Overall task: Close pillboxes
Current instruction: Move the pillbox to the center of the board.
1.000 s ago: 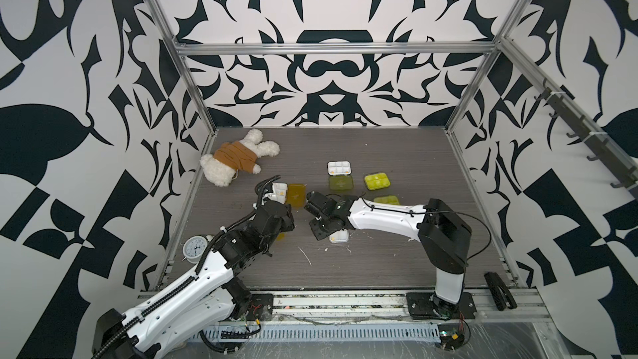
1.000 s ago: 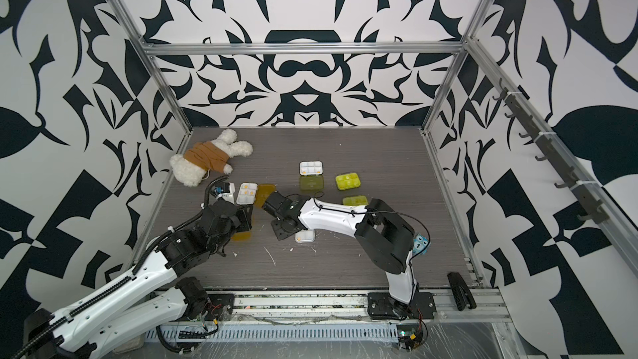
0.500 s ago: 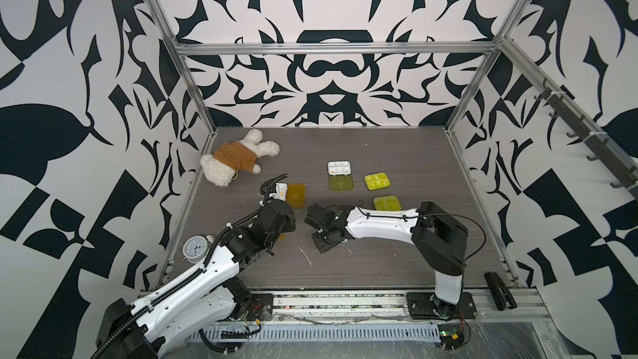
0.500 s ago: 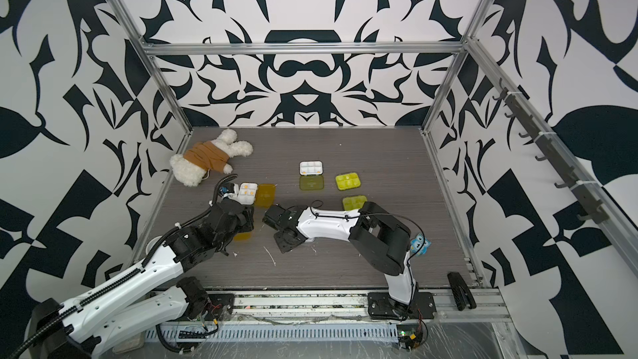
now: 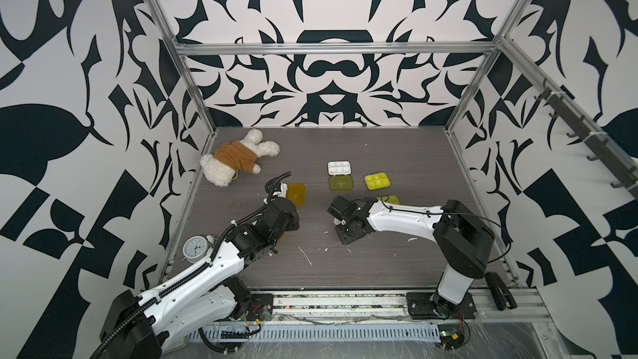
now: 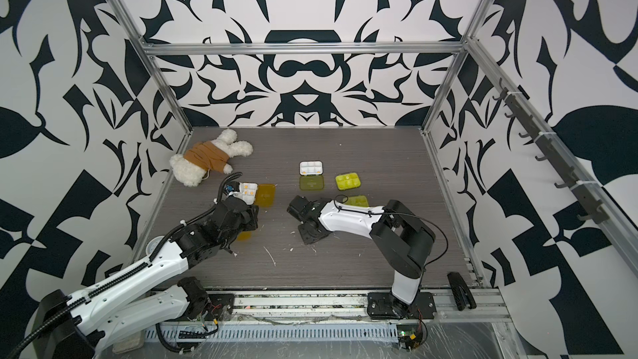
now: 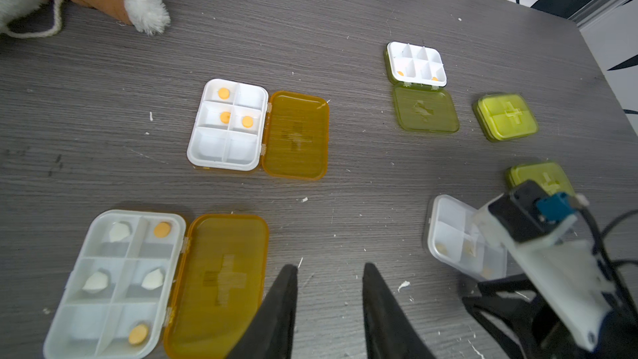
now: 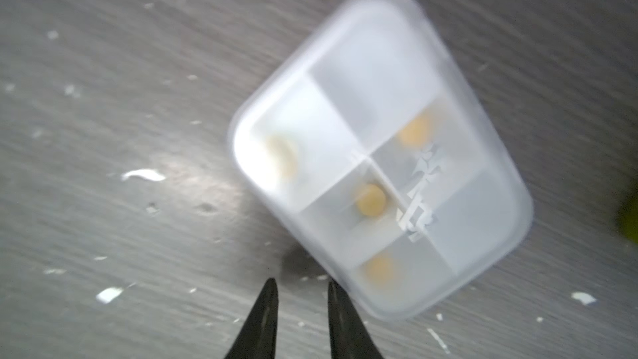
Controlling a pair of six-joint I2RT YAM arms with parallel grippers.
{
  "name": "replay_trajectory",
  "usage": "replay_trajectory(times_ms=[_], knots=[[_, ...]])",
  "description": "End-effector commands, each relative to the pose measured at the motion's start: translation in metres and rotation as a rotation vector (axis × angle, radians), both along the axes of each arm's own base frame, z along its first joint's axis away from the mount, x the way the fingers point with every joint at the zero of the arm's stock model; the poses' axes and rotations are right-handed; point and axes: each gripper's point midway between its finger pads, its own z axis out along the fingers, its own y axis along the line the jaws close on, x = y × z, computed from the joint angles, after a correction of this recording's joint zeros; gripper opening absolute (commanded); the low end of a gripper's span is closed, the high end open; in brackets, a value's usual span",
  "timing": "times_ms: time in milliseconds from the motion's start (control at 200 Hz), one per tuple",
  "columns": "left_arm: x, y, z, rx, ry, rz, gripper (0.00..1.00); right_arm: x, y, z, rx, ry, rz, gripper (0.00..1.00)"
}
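I count six pillboxes on the grey table. Two are amber, both lying open flat near my left arm. The nearer amber box holds five pills and the farther amber box holds three. Three are yellow-green: the open green box, a shut green box, and a second shut green box partly behind my right arm. The one clear box shows four yellowish pills; its lid looks down, though the picture is blurred.

The left claw hangs over bare table beside the nearer amber lid, fingers partly apart, gripping nothing. The right claw shows a narrow gap, also empty, with the clear box just beside one finger.

There is one plush toy and one clock.
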Motion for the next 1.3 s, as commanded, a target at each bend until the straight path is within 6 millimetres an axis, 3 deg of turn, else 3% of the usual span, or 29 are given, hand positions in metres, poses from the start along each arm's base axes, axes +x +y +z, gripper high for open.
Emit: replay_trajectory(times_ms=[0,205,400,495,755,940,1295], knots=[[0.006,-0.006,0.014,-0.031,-0.022,-0.002,0.35,0.020,-0.014,0.006,-0.004,-0.034,-0.017,0.29],[0.006,-0.007,0.011,-0.025,-0.012,-0.005,0.35,0.043,-0.020,0.018,-0.002,-0.066,-0.045,0.28],[0.006,-0.007,0.010,-0.023,-0.012,-0.006,0.35,0.032,0.023,0.057,0.097,-0.110,0.032,0.28],[0.008,-0.009,0.010,-0.022,-0.012,-0.008,0.35,0.033,0.046,0.054,0.159,-0.089,0.050,0.28],[0.012,-0.016,0.010,-0.021,-0.003,-0.021,0.35,0.060,0.078,0.044,0.177,-0.120,0.063,0.28],[0.013,-0.019,0.009,-0.024,0.003,-0.030,0.35,0.076,0.075,0.034,0.126,-0.152,0.040,0.26],[0.015,-0.021,0.009,-0.016,-0.003,-0.039,0.35,0.087,0.035,0.019,0.043,-0.155,-0.045,0.25]])
